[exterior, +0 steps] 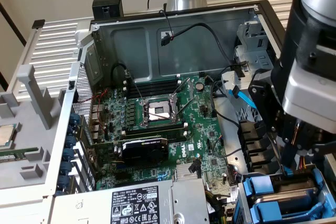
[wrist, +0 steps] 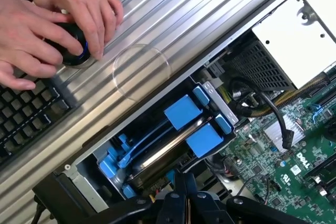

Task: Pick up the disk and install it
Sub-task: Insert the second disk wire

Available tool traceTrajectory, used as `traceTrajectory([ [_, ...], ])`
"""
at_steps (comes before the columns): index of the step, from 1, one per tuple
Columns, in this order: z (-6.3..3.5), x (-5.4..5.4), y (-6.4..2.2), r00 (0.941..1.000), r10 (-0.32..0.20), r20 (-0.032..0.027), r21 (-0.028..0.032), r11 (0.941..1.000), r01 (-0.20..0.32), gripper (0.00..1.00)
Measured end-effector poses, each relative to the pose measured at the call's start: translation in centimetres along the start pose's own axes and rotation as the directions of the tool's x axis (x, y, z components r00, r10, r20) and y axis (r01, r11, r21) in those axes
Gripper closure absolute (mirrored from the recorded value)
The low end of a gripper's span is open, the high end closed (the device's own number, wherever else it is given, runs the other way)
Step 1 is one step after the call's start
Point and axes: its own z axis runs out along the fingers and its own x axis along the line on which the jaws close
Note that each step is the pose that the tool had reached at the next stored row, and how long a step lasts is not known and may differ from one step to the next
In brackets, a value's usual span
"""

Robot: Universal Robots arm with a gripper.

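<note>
One gripper (wrist: 186, 203), one disk (wrist: 170, 148) in its bay, several blue tabs (wrist: 182, 112). Two hands (wrist: 79, 3) on one knob (wrist: 77, 56). One keyboard (wrist: 26, 111), one graphics card (exterior: 144, 149).

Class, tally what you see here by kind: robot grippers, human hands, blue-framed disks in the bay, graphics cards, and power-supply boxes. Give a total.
Gripper: 1
Hands: 2
Disk in its blue carrier: 1
Graphics card: 1
Power-supply box: 1
Total: 6
</note>
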Motion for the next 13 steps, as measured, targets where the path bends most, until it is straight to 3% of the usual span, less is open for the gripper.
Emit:
traceTrajectory([
  [11, -0.23, 0.7, -0.55, 0.9993, -0.037, 0.0013, 0.0016, 0.9993, 0.037, 0.89],
  [13, -0.29, 0.7, -0.55, 0.9977, -0.068, 0.0022, 0.0028, 0.9977, 0.068, 0.89],
])
